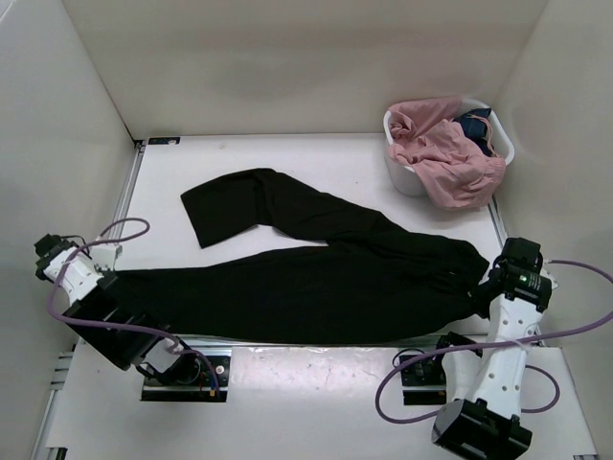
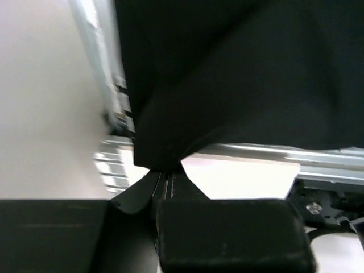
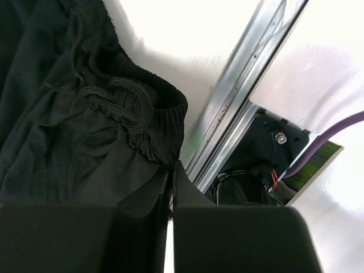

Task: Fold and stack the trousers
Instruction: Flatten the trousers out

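Trousers (image 2: 239,74) blurred, cropped up close

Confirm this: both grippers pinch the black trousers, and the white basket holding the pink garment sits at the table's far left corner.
No: the basket with the pink garment sits at the far right corner, as the top view shows. The left gripper and right gripper do pinch the trousers.

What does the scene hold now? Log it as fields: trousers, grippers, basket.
trousers: black, unfolded, spread across table, one leg angled away
left gripper: fingers shut on leg end
right gripper: fingers shut on waistband
basket: white, far right, holds pink garment and dark blue garment
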You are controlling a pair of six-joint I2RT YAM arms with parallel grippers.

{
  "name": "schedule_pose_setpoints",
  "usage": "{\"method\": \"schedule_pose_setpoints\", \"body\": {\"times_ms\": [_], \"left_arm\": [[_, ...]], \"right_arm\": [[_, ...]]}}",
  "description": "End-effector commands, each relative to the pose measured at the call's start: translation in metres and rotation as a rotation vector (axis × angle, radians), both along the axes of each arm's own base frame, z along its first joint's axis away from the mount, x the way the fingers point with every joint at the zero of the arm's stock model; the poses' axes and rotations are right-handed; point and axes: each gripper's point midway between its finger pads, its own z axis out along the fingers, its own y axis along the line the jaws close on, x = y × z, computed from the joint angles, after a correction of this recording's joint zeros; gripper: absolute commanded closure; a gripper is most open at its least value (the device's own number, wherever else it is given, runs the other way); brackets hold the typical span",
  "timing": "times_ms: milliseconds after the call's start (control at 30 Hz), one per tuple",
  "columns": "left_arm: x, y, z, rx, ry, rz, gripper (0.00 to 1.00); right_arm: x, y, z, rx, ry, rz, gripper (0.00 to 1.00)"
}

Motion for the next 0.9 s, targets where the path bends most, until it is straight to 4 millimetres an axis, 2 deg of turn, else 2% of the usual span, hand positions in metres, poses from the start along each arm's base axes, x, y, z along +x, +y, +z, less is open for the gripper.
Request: {"method": "schedule_pose_setpoints", "body": {"times_ms": [0,33,100,133,167,200,233,267,300,333,367,400,467,567,600,667,700,767,800,867], "left_arm": [[-0.008,0.008,-0.008,0.031,0.024,0.007,0.86],[0.007,0.014,-0.005,0.025,0.006,0.0,0.86],[0.031,0.025,0.006,0.029,-0.03,0.019,0.86],[0.063,0.036,0.022,0.037,-0.091,0.026,0.86],[0.08,0.041,0.033,0.035,-0.129,0.03,0.86],[0.091,0.041,0.042,0.016,-0.145,0.036,0.86],[0.112,0.037,0.052,-0.004,-0.182,0.037,0.86],[0.137,0.051,0.078,0.025,-0.24,0.035,0.86],[0.148,0.053,0.091,0.025,-0.263,0.034,0.86],[0.152,0.053,0.1,0.01,-0.271,0.041,0.86],[0.163,0.062,0.12,0.041,-0.314,0.047,0.86],[0.165,0.064,0.129,0.052,-0.327,0.046,0.86],[0.162,0.067,0.128,0.065,-0.306,0.045,0.86],[0.144,0.058,0.11,0.057,-0.239,0.016,0.86],[0.129,0.048,0.096,0.039,-0.19,0.012,0.86],[0.118,0.045,0.082,0.047,-0.151,-0.02,0.86],[0.103,0.04,0.067,0.051,-0.102,-0.017,0.86],[0.088,0.036,0.053,0.061,-0.049,-0.022,0.86],[0.07,0.033,0.038,0.054,0.008,-0.016,0.86],[0.054,0.031,0.028,0.049,0.044,-0.006,0.86]], "right_arm": [[0.003,0.006,-0.01,0.042,-0.009,-0.016,1.0],[0.011,0.006,-0.012,0.059,-0.021,-0.018,1.0],[0.042,-0.002,-0.001,0.065,-0.072,-0.006,1.0],[0.055,-0.006,0.003,0.069,-0.095,-0.01,1.0],[0.074,-0.01,0.005,0.085,-0.111,-0.001,1.0],[0.095,-0.016,0.027,0.071,-0.176,0.009,1.0],[0.108,-0.02,0.038,0.07,-0.204,0.016,1.0],[0.121,-0.023,0.043,0.081,-0.201,0.019,1.0],[0.129,-0.027,0.056,0.072,-0.22,0.021,1.0],[0.142,-0.033,0.084,0.043,-0.284,0.026,1.0],[0.144,-0.036,0.093,0.027,-0.285,0.031,1.0],[0.146,-0.039,0.099,0.016,-0.288,0.028,1.0],[0.146,-0.039,0.107,0.006,-0.298,0.038,1.0],[0.132,-0.033,0.103,0.008,-0.293,0.038,1.0],[0.125,-0.03,0.097,0.016,-0.277,0.036,1.0],[0.106,-0.025,0.079,0.02,-0.237,0.027,1.0],[0.09,-0.02,0.061,0.036,-0.174,0.018,1.0],[0.072,-0.018,0.052,0.017,-0.14,0.016,1.0],[0.062,-0.019,0.047,0.003,-0.113,0.005,1.0],[0.04,-0.013,0.03,0.005,-0.051,0.008,1.0]]}}
